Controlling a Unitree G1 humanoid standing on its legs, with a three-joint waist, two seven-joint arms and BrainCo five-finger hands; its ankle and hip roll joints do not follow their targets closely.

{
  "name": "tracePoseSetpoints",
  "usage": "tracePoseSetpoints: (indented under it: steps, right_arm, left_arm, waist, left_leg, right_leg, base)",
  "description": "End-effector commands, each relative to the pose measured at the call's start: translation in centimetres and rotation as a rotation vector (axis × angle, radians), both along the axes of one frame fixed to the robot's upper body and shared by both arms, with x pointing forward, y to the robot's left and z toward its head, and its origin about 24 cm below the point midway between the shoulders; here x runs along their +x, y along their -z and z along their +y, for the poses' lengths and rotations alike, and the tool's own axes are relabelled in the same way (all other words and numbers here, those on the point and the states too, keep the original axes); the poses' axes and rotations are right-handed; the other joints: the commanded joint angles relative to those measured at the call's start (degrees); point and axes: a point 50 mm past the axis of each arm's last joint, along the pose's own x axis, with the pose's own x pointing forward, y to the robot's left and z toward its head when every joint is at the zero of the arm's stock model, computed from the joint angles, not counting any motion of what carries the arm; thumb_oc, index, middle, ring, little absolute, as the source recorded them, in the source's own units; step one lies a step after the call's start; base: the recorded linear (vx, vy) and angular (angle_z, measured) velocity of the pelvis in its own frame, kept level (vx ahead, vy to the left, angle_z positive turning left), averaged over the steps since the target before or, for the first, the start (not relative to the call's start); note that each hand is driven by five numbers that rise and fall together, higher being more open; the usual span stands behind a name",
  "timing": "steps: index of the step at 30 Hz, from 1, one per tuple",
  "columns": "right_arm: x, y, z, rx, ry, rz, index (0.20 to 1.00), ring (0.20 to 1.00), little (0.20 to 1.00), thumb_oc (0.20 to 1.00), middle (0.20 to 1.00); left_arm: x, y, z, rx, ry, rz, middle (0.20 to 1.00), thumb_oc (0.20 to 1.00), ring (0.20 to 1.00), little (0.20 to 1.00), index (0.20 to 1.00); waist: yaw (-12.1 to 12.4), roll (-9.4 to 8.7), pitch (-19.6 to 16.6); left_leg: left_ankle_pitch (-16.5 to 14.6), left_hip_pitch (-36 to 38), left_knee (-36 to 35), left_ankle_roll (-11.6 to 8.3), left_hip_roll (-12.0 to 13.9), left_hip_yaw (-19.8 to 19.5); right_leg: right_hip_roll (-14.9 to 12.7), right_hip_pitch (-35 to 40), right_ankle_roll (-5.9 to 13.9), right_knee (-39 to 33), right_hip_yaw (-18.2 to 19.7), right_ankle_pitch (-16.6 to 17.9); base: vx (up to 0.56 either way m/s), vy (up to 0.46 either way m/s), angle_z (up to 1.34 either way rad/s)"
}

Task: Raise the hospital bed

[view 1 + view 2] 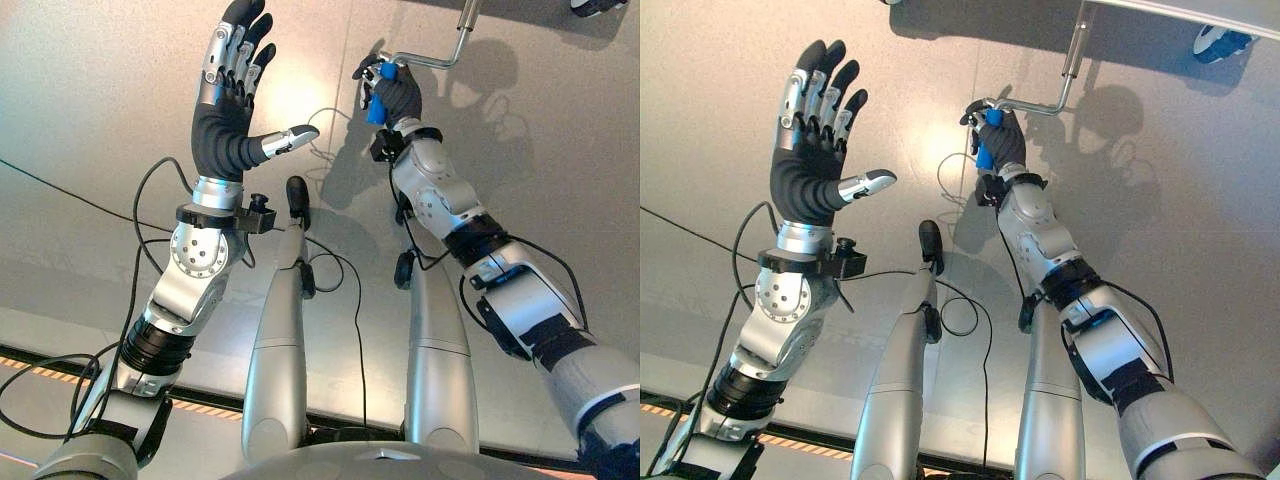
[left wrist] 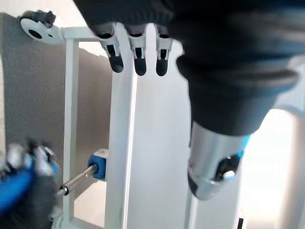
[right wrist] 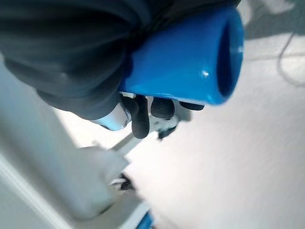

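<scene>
Glossy blue plastic grip on a bare metal crank, over a matt grey floor.

The blue handle [image 3: 181,62] looks like smooth, shiny moulded plastic with bright highlights along its rim; the right hand [image 1: 392,92] curls round it, dark ribbed rubbery cover matt against it. The crank rod [image 1: 440,55] is polished, silvery metal tubing. The bed frame [image 2: 119,143] looks like smooth white painted metal, semi-gloss. The left hand [image 1: 815,140], fingers spread, has satin silver metal segments with matt black tips. The floor [image 1: 90,90] is smooth, dull grey.
</scene>
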Motion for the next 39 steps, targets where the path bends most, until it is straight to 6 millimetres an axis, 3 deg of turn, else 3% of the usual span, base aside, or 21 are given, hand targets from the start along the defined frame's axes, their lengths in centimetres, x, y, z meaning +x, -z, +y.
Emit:
tracePoseSetpoints:
  steps: [1, 12, 19, 22, 29, 33, 34, 39]
  right_arm:
    - [-5.5, -7.1, 3.1, 0.072, -0.247, -0.468, 0.200, 0.200, 0.200, 0.200, 0.200]
    - [-8.5, -5.1, -2.6, 0.236, -0.244, -0.523, 0.200, 0.200, 0.200, 0.200, 0.200]
    - [-9.1, -3.9, -6.3, 0.317, -0.096, -0.530, 0.200, 0.200, 0.200, 0.200, 0.200]
    - [-8.7, -2.8, -8.9, 0.347, 0.078, -0.500, 0.200, 0.200, 0.200, 0.200, 0.200]
    - [-7.0, -1.3, -13.5, 0.356, 0.401, -0.405, 0.200, 0.200, 0.200, 0.200, 0.200]
    - [-4.8, -0.7, -16.5, 0.336, 0.598, -0.299, 0.200, 0.200, 0.200, 0.200, 0.200]
    - [-3.1, 0.5, -18.5, 0.325, 0.710, -0.173, 0.200, 0.200, 0.200, 0.200, 0.200]
    - [-0.4, 1.5, -21.3, 0.167, 0.861, 0.063, 0.200, 0.200, 0.200, 0.200, 0.200]
  left_arm:
    - [-3.2, -1.1, 0.8, -0.013, 0.048, -0.134, 1.000, 1.000, 1.000, 1.000, 1.000]
    - [-4.0, -0.2, 1.5, 0.031, 0.063, -0.116, 1.000, 1.000, 1.000, 1.000, 1.000]
    - [-4.3, 0.0, 2.0, 0.030, 0.065, -0.112, 1.000, 1.000, 1.000, 1.000, 1.000]
    - [-4.5, 0.0, 2.3, 0.028, 0.058, -0.123, 1.000, 1.000, 1.000, 1.000, 1.000]
    - [-4.7, 0.1, 2.2, -0.011, 0.087, -0.119, 1.000, 1.000, 1.000, 1.000, 1.000]
    - [-4.9, 0.1, 1.8, -0.038, 0.138, -0.120, 1.000, 1.000, 1.000, 1.000, 1.000]
    - [-4.9, 0.3, 1.1, -0.031, 0.183, -0.109, 1.000, 1.000, 1.000, 1.000, 1.000]
    - [-4.7, 0.1, 0.1, -0.010, 0.250, -0.107, 1.000, 1.000, 1.000, 1.000, 1.000]
  waist:
    - [-1.03, -1.64, -0.78]
    - [-2.76, -2.67, -0.78]
    - [-3.73, -2.90, -0.78]
    - [-4.28, -3.13, -0.78]
    - [-4.47, -2.89, -0.78]
    - [-3.87, -2.00, -0.78]
    - [-3.27, -1.71, -0.78]
    - [-2.28, -0.92, -0.78]
  left_leg:
    - [-6.63, 2.08, 4.19, 3.05, -3.11, 2.99]
    - [-5.84, 6.05, 1.57, 2.64, -1.51, 4.39]
    - [-5.32, 8.33, -0.48, 2.10, -0.74, 4.80]
    - [-5.06, 9.53, -1.79, 1.83, -0.25, 4.96]
    - [-4.82, 10.64, -3.16, 1.47, 0.38, 4.97]
    - [-4.87, 10.63, -3.43, 1.30, 0.48, 4.79]
    - [-4.93, 10.54, -3.30, 1.24, 0.44, 4.68]
    - [-4.84, 9.57, -3.30, 0.94, 0.48, 4.49]
  right_leg:
    - [-0.74, 5.04, 6.45, -6.65, 3.45, 1.82]
    - [1.29, 6.82, 6.45, -7.38, 3.68, 1.83]
    - [2.41, 7.35, 6.11, -7.00, 3.80, 1.15]
    - [3.07, 7.36, 5.96, -6.79, 3.96, 0.78]
    - [3.90, 6.80, 5.69, -5.92, 4.09, 0.19]
    - [4.12, 6.15, 5.51, -5.28, 4.10, -0.18]
    - [4.07, 5.96, 5.36, -5.02, 3.93, -0.33]
    - [3.88, 5.26, 5.30, -5.05, 3.48, -0.34]
  base:
    - [0.00, -0.054, -0.01]
    - [0.00, -0.080, -0.05]
    - [0.00, -0.072, -0.07]
    - [0.01, -0.064, -0.05]
    - [0.01, -0.037, -0.03]
    - [0.00, 0.000, 0.00]
    - [0.00, 0.000, 0.00]
    - [0.00, 0.000, 0.00]
